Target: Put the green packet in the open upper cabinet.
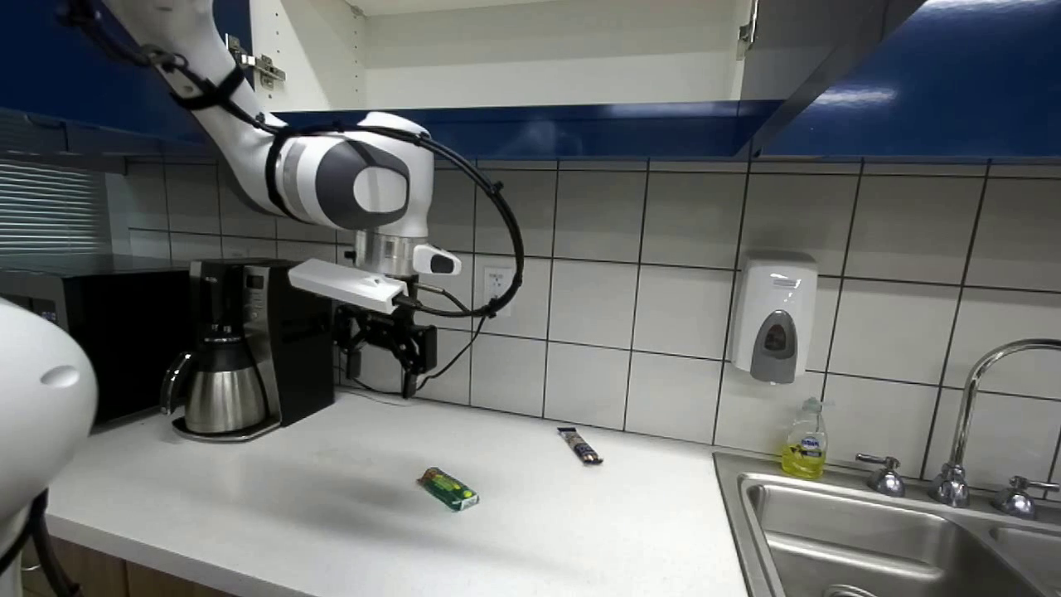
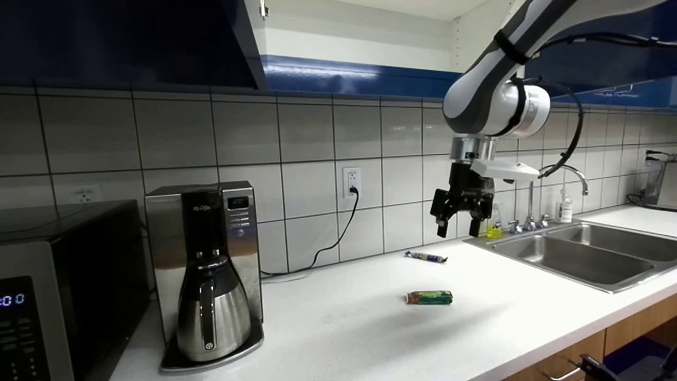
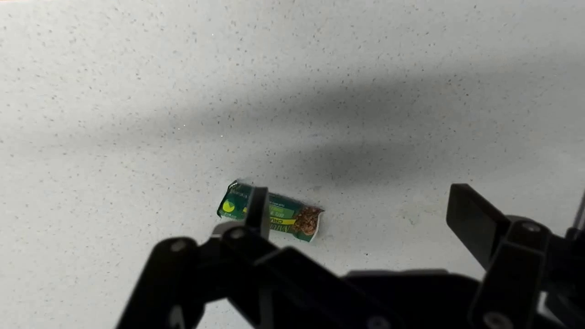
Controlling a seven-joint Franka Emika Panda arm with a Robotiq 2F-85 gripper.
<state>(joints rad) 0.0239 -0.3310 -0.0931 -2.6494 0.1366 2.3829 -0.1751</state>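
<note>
While the gripper [image 2: 458, 229] hangs above the counter [image 2: 338, 333] with its fingers [image 3: 475, 224] spread wide, the green granola bar packet [image 2: 429, 297] lies on it below, partly hidden behind one finger in the wrist view. Farther back, near the tiled wall [image 2: 357, 127], lies a slim dark-and-silver packet [image 2: 426, 257]. A coffee maker [image 2: 203, 225] stands beside the microwave [image 2: 84, 280], and the open upper cabinet [image 1: 547, 62] is overhead.

Downturned gripper [image 2: 458, 229], spread wide
</note>
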